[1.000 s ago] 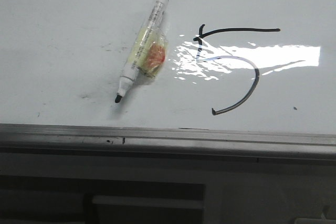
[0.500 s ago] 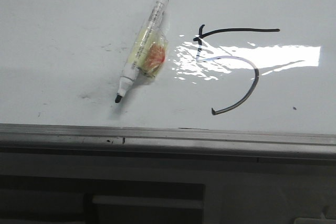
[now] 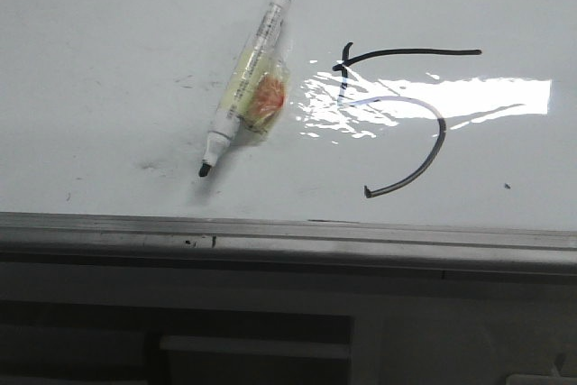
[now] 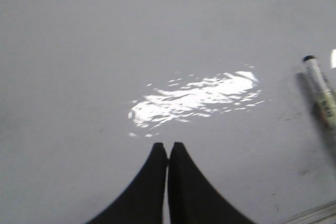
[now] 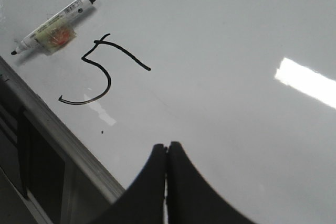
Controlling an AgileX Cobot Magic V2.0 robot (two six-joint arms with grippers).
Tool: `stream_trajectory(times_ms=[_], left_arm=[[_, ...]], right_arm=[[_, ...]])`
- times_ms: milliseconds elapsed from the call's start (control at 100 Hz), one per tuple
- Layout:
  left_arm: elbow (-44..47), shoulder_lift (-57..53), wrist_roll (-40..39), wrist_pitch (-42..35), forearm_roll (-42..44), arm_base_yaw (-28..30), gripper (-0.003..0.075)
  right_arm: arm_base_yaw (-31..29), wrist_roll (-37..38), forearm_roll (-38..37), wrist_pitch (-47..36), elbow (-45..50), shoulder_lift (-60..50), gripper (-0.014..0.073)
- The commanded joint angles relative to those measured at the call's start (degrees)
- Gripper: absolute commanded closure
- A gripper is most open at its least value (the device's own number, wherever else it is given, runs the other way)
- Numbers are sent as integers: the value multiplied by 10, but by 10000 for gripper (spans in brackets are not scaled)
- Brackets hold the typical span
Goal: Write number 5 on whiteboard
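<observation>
White glossy whiteboard (image 3: 108,60) fills the scene, grey metal strip along its near edge, bright glare mid-right. Number 5 (image 3: 397,119) is drawn, sitting at about 3 o'clock from board centre in the front view, glare crossing its belly. Marker (image 3: 243,83) lies flat, uncapped, at 9 o'clock of the digit, well apart from it, tip toward the edge strip. Left gripper (image 4: 167,146) closed, empty, above bare board. Right gripper (image 5: 167,146) closed, empty, clear of the digit. Judgement: writing done, marker released; next is only parking the arms.

Only the marker (image 3: 243,83) obstructs the whiteboard (image 3: 108,60), left of the number 5 (image 3: 401,119).
</observation>
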Motion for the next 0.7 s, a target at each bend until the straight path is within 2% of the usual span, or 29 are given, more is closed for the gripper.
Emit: stream_trajectory(times_ms=[0, 140, 300, 600, 690], left_arm=[[14, -23, -38, 74, 5, 53, 741], [14, -24, -70, 174, 1, 108, 741], [13, -24, -70, 173, -12, 130, 741], [13, -24, -70, 173, -12, 130, 741], [13, -24, -70, 173, -12, 130, 741]], right_arm=[[0, 3, -26, -33, -12, -5, 646], [0, 3, -26, -32, -12, -5, 646], [0, 3, -26, -28, -12, -5, 646], [0, 3, -26, -27, -12, -5, 646], [-23, 3, -26, -27, -12, -5, 646]])
